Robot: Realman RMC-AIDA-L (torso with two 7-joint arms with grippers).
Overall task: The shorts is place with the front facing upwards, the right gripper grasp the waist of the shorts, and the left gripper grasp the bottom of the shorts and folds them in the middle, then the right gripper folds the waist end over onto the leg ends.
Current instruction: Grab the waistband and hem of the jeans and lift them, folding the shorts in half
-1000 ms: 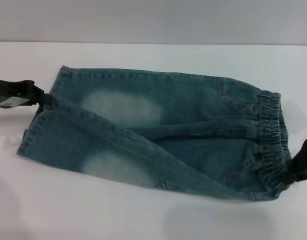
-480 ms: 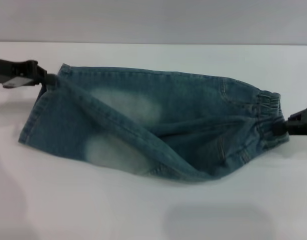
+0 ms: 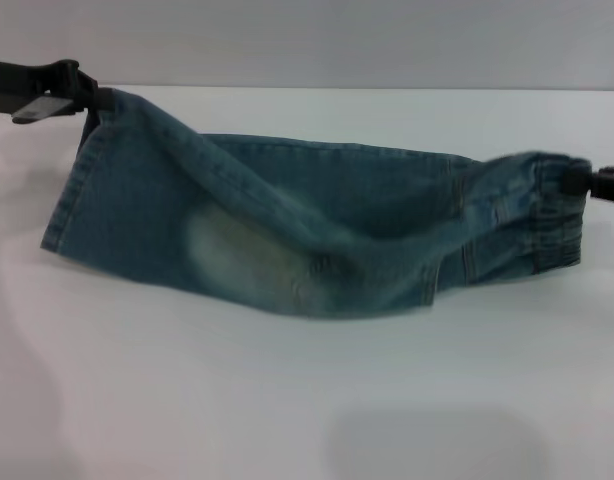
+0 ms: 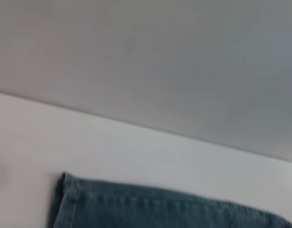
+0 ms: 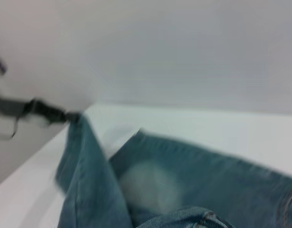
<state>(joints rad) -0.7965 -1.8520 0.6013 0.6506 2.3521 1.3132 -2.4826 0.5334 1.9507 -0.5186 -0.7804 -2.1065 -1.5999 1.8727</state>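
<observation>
The blue denim shorts point(image 3: 287, 230) lie lengthwise on the white table point(image 3: 287, 400), waist point(image 3: 547, 215) to the right and the bottom of the shorts point(image 3: 72, 190) to the left. My left gripper point(image 3: 87, 95) is shut on a hem corner and holds it raised at the far left. At the right edge, my right gripper point(image 3: 587, 180) is shut on the puckered waistband and holds it lifted. One leg hangs up between them, over the other leg. The left wrist view shows a flat hem corner point(image 4: 65, 190). In the right wrist view the lifted leg point(image 5: 84, 166) hangs from the left gripper point(image 5: 60, 114).
A grey wall point(image 3: 307, 40) runs behind the table's far edge. Bare white tabletop lies in front of the shorts and on both sides.
Both grippers have risen and moved toward the far side, drawing the near leg and the near waist corner up and over the far half. The pale patch on the far leg still shows in the right wrist view.
</observation>
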